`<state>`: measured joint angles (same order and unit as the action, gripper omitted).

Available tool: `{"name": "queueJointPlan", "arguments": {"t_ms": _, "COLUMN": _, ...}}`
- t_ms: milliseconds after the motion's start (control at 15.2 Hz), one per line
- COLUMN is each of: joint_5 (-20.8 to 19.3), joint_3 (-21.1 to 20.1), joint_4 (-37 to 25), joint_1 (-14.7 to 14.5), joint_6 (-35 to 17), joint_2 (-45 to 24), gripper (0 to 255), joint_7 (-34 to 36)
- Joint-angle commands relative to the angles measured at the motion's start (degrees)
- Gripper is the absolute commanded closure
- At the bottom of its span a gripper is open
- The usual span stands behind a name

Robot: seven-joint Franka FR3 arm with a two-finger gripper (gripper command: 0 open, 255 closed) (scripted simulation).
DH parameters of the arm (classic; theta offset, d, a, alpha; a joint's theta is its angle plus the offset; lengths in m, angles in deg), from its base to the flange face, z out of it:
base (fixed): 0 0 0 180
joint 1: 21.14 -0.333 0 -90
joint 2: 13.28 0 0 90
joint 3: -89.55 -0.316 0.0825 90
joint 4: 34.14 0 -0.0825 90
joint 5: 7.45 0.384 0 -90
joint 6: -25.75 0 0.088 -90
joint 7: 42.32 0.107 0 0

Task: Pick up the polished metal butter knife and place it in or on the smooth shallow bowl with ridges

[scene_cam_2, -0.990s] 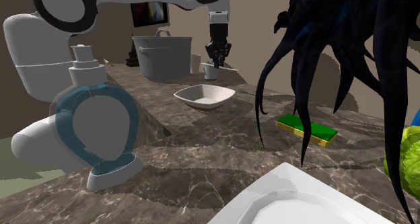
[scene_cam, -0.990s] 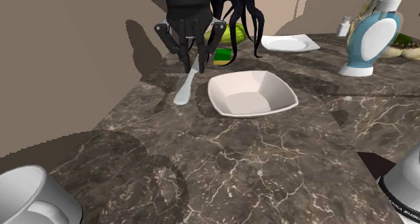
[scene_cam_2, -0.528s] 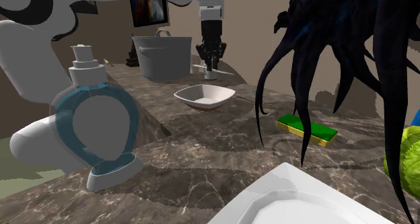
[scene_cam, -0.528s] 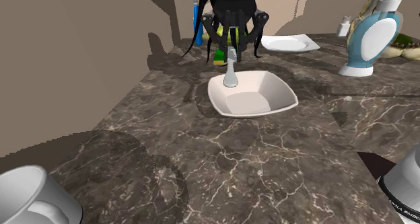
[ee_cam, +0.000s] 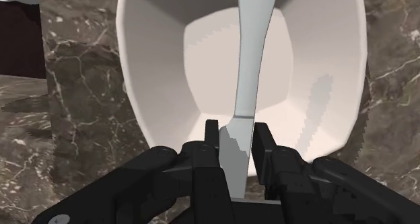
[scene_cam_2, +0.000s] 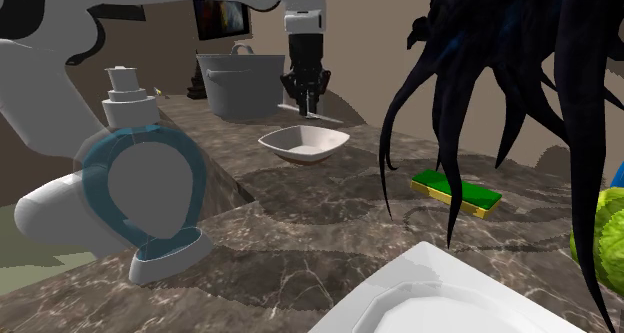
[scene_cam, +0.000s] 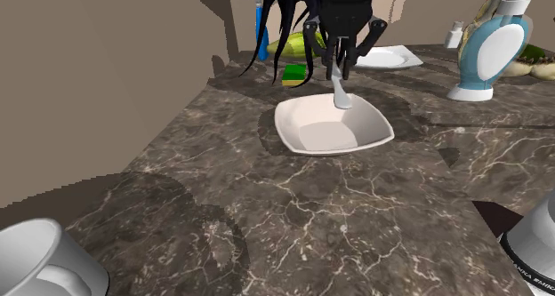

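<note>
Marble counter (scene_cam: pixel 293 205); knife (scene_cam: pixel 339 92) near-horizontal above bowl (scene_cam: pixel 311 136)

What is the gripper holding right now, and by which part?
The butter knife, clasped in the gripper at one smooth-edged end; its long smooth end hangs over the white bowl.

The knife (ee_cam: pixel 250 61) is pale silver-grey against the all-black gripper (ee_cam: pixel 237 134) and the plain cream-white bowl (scene_cam: pixel 331 125). The counter (scene_cam: pixel 293 214) is dark brown marble, veined with thin pale cracked lines. In the shoulder view, a green sponge (scene_cam: pixel 293 73) with a yellow edge lies at the bowl's eleven o'clock, a plain white plate (scene_cam: pixel 382 58) at one o'clock and a white-and-blue bottle (scene_cam: pixel 487 59) at two o'clock.
</note>
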<state>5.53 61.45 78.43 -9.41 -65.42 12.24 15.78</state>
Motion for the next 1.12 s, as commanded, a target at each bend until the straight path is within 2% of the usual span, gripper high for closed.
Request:
{"name": "queueJointPlan", "arguments": {"t_ms": 0, "joint_5": 0.20, "joint_3": 0.03, "joint_4": 1.80, "joint_1": -0.10, "joint_6": -1.36, "joint_2": 0.45, "gripper": 255, "joint_7": -0.34}}
{"name": "queueJointPlan", "arguments": {"t_ms": 726, "joint_5": 1.33, "joint_3": -0.97, "joint_4": 11.19, "joint_1": -0.74, "joint_6": -9.64, "joint_2": 1.63, "gripper": 255, "joint_7": -1.11}}
{"name": "queueJointPlan", "arguments": {"t_ms": 1056, "joint_5": 1.33, "joint_3": -0.98, "joint_4": 11.19, "joint_1": -0.74, "joint_6": -9.63, "joint_2": 1.63, "gripper": 255, "joint_7": -1.11}}
